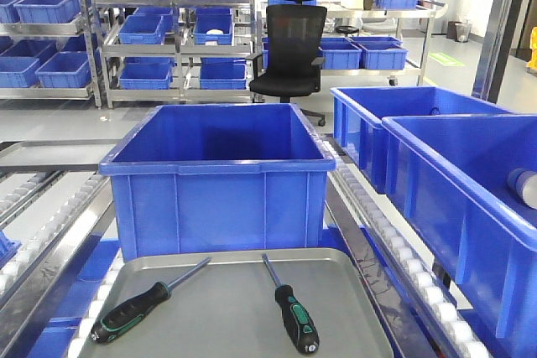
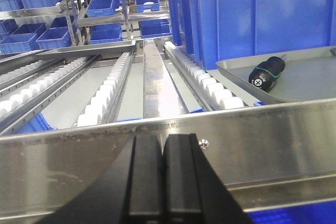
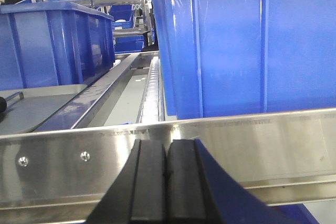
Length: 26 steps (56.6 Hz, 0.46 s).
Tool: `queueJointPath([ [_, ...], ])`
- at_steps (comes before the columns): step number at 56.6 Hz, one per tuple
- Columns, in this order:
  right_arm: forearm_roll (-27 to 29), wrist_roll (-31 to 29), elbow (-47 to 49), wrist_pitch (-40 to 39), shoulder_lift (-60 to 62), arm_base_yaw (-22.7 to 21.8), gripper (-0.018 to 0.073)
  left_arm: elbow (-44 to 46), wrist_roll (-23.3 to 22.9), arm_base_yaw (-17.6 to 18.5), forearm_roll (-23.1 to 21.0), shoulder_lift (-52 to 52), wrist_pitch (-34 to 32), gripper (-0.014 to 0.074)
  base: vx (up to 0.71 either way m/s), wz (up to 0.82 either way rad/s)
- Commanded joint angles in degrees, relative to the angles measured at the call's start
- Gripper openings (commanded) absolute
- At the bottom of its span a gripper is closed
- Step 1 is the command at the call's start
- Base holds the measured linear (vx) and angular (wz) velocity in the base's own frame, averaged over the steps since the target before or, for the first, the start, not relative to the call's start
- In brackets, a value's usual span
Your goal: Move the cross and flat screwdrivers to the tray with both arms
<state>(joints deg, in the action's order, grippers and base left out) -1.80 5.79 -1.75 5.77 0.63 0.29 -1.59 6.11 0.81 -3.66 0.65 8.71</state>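
Observation:
Two black-and-green screwdrivers lie on the grey metal tray in the front view: one at the left, shaft pointing up right, and one at the right, shaft pointing up left. The left wrist view shows the butt of one screwdriver on the tray to the right. My left gripper is shut with nothing in it, low behind a steel rail. My right gripper is also shut and empty behind a steel rail; the tray's corner shows at its left. Neither arm appears in the front view.
A deep blue bin stands just behind the tray. Two more blue bins sit on the roller lane to the right. Roller conveyors and a steel front rail run across. Shelves of blue bins and a black chair stand far back.

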Motion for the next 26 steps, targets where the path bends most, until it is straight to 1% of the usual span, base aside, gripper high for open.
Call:
queueJointPath([
  [1,-0.53,0.01,-0.41,-4.55,0.33,-0.43,-0.0008,1.47,-0.41,-0.13,-0.15,0.72,-4.89,0.0003,0.0,0.0],
  [26,-0.53,0.01,-0.41,-4.55,0.33,-0.43,-0.0008,1.47,-0.41,-0.13,-0.15,0.72,-4.89,0.0003,0.0,0.0],
])
